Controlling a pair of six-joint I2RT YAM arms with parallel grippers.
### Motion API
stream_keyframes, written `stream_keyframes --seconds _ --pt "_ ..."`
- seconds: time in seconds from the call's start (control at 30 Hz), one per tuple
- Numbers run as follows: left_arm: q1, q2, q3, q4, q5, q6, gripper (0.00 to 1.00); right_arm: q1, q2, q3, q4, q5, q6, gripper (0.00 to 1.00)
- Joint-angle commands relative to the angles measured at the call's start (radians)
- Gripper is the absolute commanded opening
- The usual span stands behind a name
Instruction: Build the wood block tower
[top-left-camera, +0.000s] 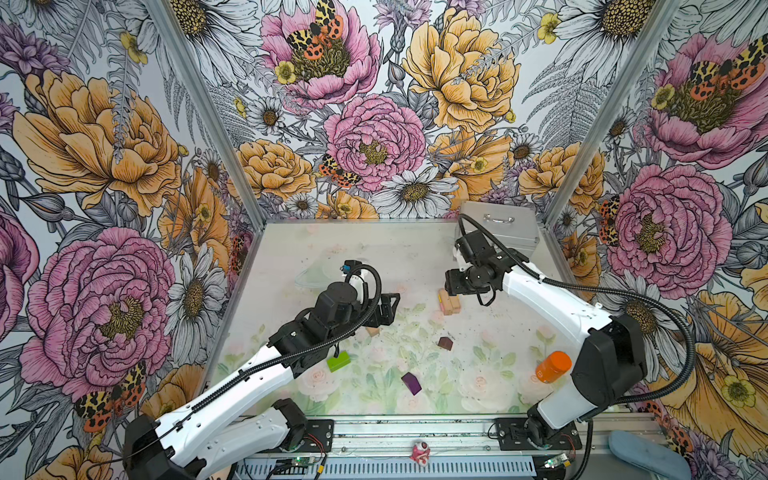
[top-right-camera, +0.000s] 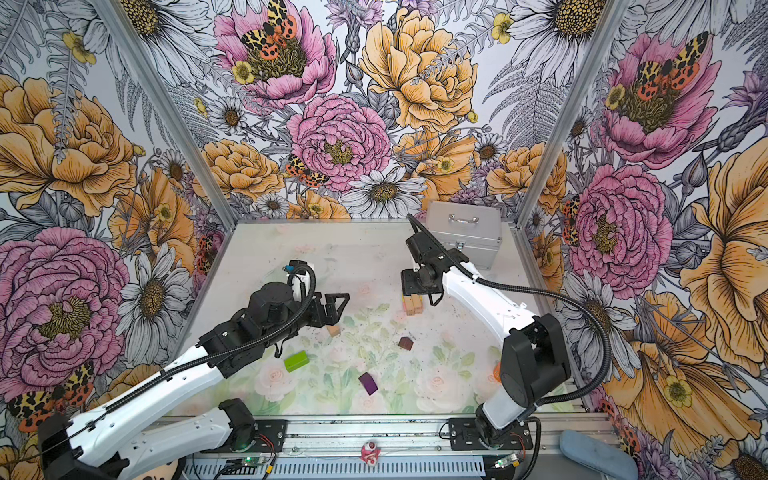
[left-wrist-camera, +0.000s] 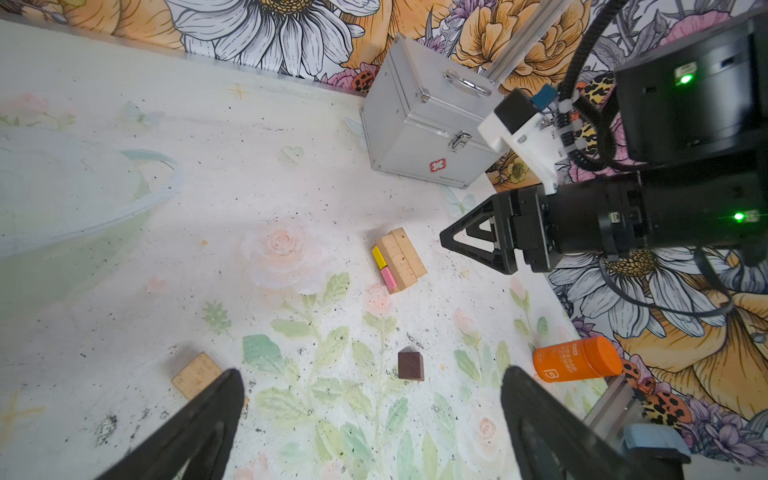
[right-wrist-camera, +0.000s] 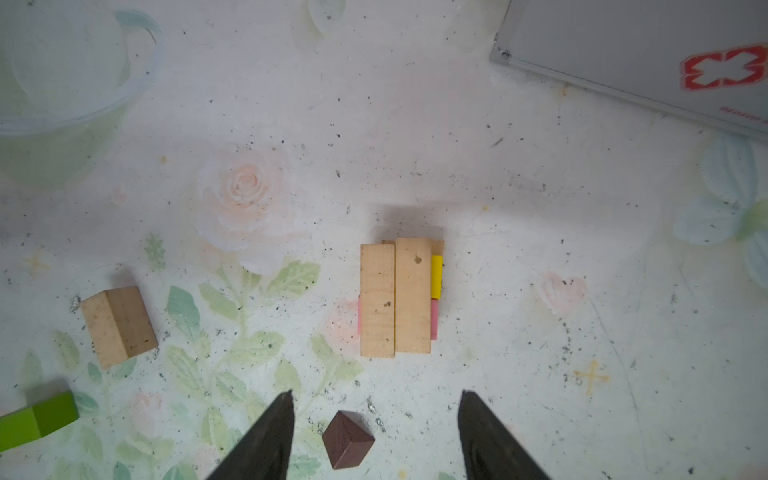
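So the wood block tower (top-left-camera: 449, 302) was found toward the right of the table (top-left-camera: 291, 253), about mid-depth, with only two layers up. Two plain tan bricks (right-wrist-camera: 411, 291) were laid side by side on top, crossed over a lower layer. There a yellow brick (right-wrist-camera: 436, 276) and a pink brick (right-wrist-camera: 434, 320) could be seen poking out at one side, plus a sliver of another tan one at the end. The right gripper (right-wrist-camera: 376, 399) was hung just above the stack without touching it, jaws spread and nothing pinched between them. The loose pieces were scattered in front of and to the left of the tower. A dark-brown brick (top-left-camera: 445, 342) was nearest, a purple brick (top-left-camera: 411, 383) was closer to the front edge, and a lime-green brick (top-left-camera: 338, 360) was further left. A spare tan brick (top-left-camera: 372, 331) was left lying just beside the left gripper (top-left-camera: 390, 309). The left gripper was held high over the middle-left of the table, and in the left wrist view its jaws were shown wide apart and empty too. A silver metal case (top-left-camera: 503, 228) was parked in the back right corner behind the right arm. An orange bottle (top-left-camera: 552, 366) was standing upright near the front right, well apart from the tower.
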Motion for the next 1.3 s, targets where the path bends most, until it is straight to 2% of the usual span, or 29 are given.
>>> stream_keyframes --seconds 0.0,0.1,0.37,0.7,0.93,1.27 --pt "-0.046 -0.069 -0.048 -0.055 -0.076 -0.05 0.98 0.035 -0.066 -0.044 -0.011 0.022 0.029 0.65" --pt "-0.097 -0.154 -0.11 -0.083 -0.167 -0.105 0.98 0.069 -0.117 -0.098 -0.005 0.041 0.046 0.65" --pt "-0.229 -0.355 -0.263 -0.132 -0.3 -0.251 0.97 0.148 -0.239 -0.248 0.046 0.06 0.091 0.65" --pt "-0.385 -0.364 -0.327 -0.145 -0.421 -0.344 0.97 0.223 -0.333 -0.378 0.097 0.086 0.149 0.65" --pt "-0.413 -0.383 -0.363 -0.145 -0.446 -0.375 0.96 0.263 -0.286 -0.363 0.12 0.084 0.158 0.65" --pt "-0.408 -0.451 -0.399 -0.207 -0.49 -0.413 0.97 0.305 -0.08 -0.229 0.158 0.049 0.163 0.66"
